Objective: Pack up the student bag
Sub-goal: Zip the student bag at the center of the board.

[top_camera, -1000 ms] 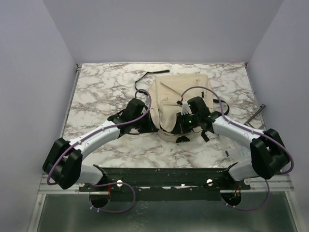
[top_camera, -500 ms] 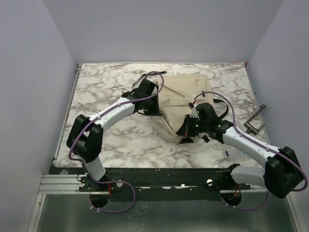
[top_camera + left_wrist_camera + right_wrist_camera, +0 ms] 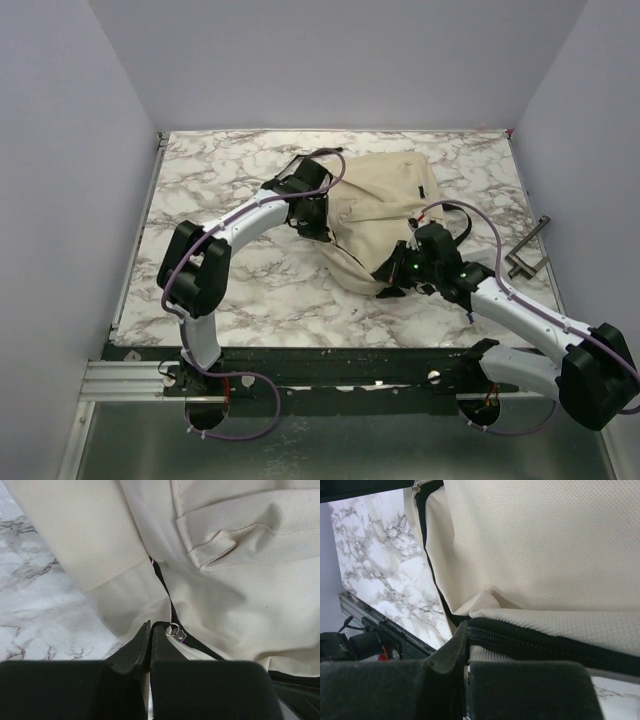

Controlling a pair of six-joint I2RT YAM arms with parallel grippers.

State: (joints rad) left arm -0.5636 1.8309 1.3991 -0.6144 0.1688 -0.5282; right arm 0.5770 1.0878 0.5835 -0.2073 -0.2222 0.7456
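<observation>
My right claw [image 3: 465,627] is pinched shut on the black zipper trim [image 3: 535,642] of the student bag [image 3: 385,190] — cream cloth rises above it. My left claw [image 3: 150,626] is closed tight, with a zipper ring [image 3: 173,629] just right of its tips — bag fabric ahead, marble desk [image 3: 35,605] to its left.

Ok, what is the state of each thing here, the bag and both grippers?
student bag, lying crumpled on the table, pinched at two edges.
left gripper, shut on the student bag beside its zipper pull.
right gripper, shut on the student bag at its black zipper.
</observation>
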